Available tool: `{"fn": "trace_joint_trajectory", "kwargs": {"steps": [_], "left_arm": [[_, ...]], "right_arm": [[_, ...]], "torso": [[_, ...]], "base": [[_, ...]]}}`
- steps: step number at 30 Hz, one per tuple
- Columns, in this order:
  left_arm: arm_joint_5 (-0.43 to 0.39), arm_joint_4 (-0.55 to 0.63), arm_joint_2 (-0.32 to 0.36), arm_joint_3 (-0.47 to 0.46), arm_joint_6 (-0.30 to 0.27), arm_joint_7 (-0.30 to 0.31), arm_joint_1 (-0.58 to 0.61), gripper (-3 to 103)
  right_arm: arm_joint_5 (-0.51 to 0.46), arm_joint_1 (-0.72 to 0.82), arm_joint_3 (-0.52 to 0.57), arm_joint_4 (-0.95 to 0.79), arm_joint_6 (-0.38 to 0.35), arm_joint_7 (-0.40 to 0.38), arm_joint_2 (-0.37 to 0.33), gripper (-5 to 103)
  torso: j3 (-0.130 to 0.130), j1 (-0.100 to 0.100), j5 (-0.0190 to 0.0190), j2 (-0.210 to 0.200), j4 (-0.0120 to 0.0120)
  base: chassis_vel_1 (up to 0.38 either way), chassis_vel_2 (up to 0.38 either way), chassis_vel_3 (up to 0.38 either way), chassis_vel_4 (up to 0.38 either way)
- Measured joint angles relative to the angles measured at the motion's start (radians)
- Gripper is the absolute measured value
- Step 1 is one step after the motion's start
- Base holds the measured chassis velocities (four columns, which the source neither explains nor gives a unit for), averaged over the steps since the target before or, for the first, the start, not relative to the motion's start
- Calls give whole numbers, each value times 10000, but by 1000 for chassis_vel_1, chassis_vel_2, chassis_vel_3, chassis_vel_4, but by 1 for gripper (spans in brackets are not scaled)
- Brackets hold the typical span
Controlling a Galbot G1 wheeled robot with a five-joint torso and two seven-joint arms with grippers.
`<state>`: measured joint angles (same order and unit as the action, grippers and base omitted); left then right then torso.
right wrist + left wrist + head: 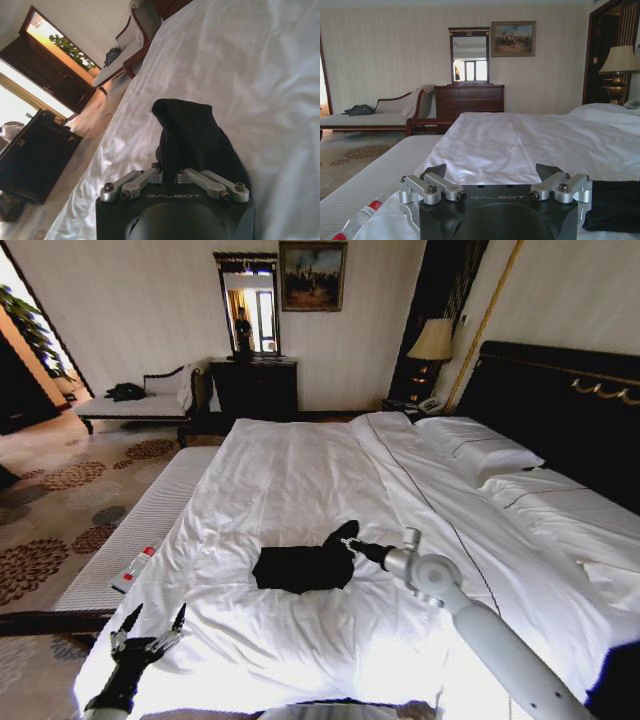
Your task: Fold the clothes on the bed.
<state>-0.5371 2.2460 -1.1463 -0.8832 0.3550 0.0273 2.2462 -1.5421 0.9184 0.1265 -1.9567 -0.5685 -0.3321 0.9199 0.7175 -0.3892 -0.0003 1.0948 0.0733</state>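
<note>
Black soft fabric, one item: the T-shirt, lying in a compact dark bundle near the middle of the white duvet on the bed, toward the near end. No lettering is visible on it.

Condition: partly gathered. Most of the bundle lies flat in a rough rectangle; its right end is lifted into a peak, visible in the right wrist view as a raised tongue of cloth.

Right gripper: reaches in from the near right, jaws clamped together on the raised right end of the T-shirt.

Left gripper: at the near left corner of the bed, off the T-shirt, jaws spread wide, holding nothing.

Also present: a small bottle with a red cap on the bench along the bed's left side.

Progress, as judged: the task looks under way, not finished. The garment is already reduced in size, but one end is held in the air, so at least this fold remains to be laid down and flattened.
</note>
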Motion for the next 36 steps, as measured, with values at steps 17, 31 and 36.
{"fn": "trace_joint_trajectory", "kwargs": {"steps": [17,31,36], "left_arm": [[0,0,0,0,0,0,0,100],[0,0,0,1,-1,0,0,100],[0,0,0,0,0,0,0,100]], "right_arm": [[866,-791,-1468,1533,172,-44,1974,5],[1398,-828,-2043,1843,137,202,2246,5],[1305,-1254,-2418,1856,136,138,2486,5]], "torso": [[0,0,2,-2,0],[0,0,2,-1,2],[0,0,2,-1,0]], "base": [[0,0,0,0],[0,0,0,0],[0,0,0,0]]}}
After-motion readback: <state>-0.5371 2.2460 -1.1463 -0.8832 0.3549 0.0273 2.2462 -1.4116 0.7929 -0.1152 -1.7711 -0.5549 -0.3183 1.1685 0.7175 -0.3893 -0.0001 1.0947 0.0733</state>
